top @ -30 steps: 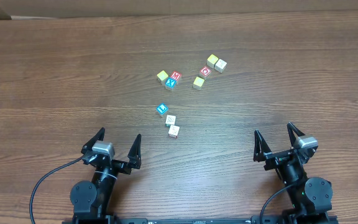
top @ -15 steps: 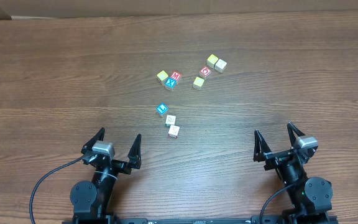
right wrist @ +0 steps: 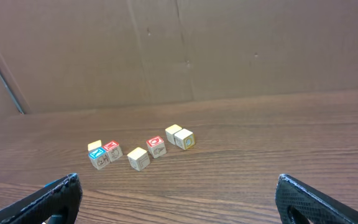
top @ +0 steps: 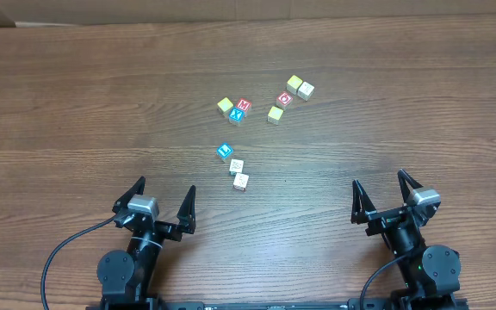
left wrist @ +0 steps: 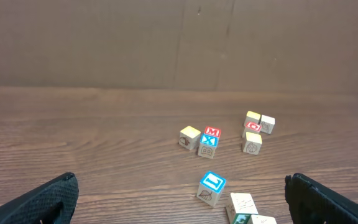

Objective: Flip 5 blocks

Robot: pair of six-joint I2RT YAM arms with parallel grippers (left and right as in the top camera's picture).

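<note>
Tabletop point(top: 76, 95) bears 3 blocks point(top: 237, 166) lined diagonally, blue one point(top: 224, 151) farthest.

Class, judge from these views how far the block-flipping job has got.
Done: nothing shows as flipped. In hand: nothing; the left gripper and right gripper stand open and empty, well short of the blocks. Left: apparently all five flips, perhaps starting with the near blue block.

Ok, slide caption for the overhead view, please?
Alphabet blocks scattered on wooden table; left tool and right tool open, empty, at near edge.
</note>
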